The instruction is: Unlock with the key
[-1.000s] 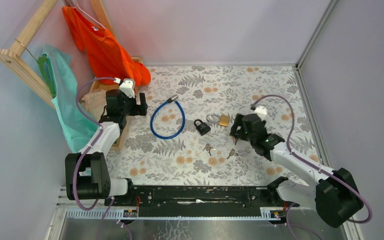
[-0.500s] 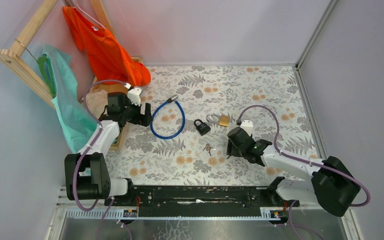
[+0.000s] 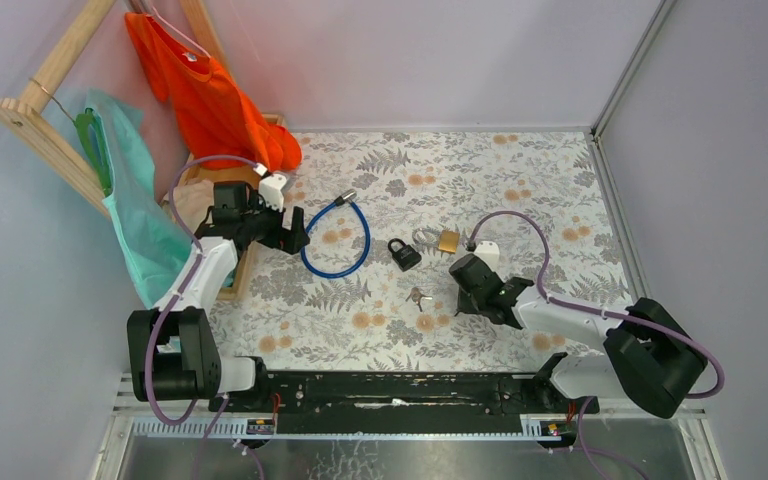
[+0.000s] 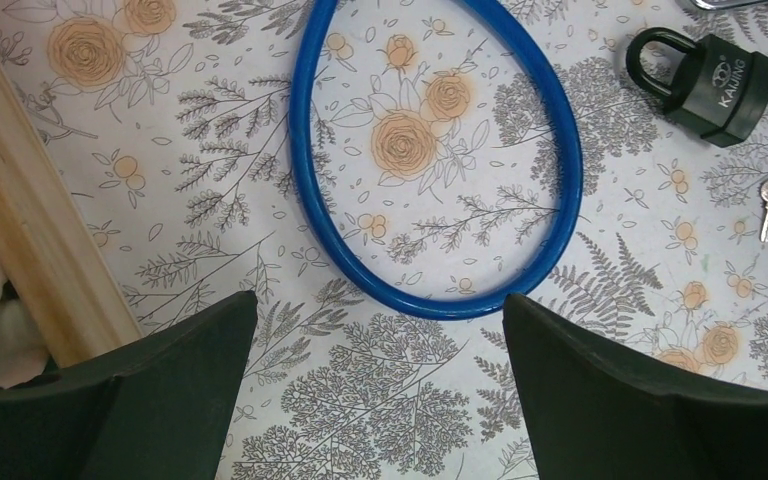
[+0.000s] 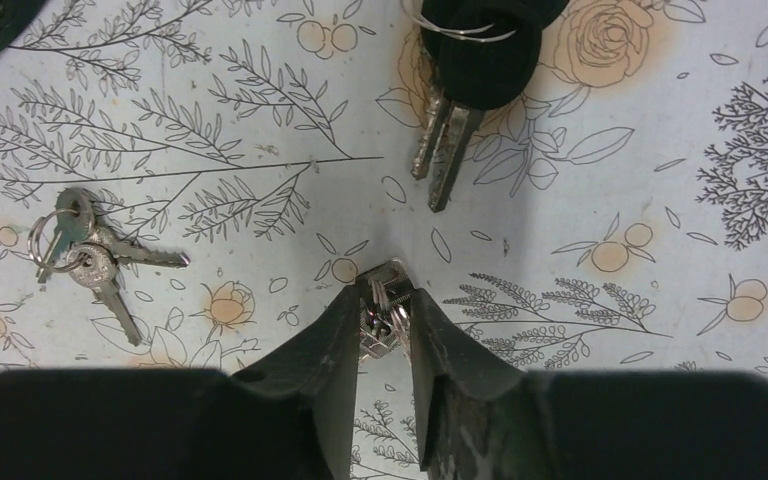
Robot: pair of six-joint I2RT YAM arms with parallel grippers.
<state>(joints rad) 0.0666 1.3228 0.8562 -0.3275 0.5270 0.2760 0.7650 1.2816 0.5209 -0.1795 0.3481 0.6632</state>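
both jaws of the right gripper [image 5: 386,296] pinch silver keys [image 5: 378,322]; the key [image 5: 482,52] lies just ahead.

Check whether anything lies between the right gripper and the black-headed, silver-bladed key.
Nothing lies on the floral cloth between the right gripper and the black-headed key just ahead of it. But its fingertips are pinched on a small silver key bunch, so the jaws are already occupied.
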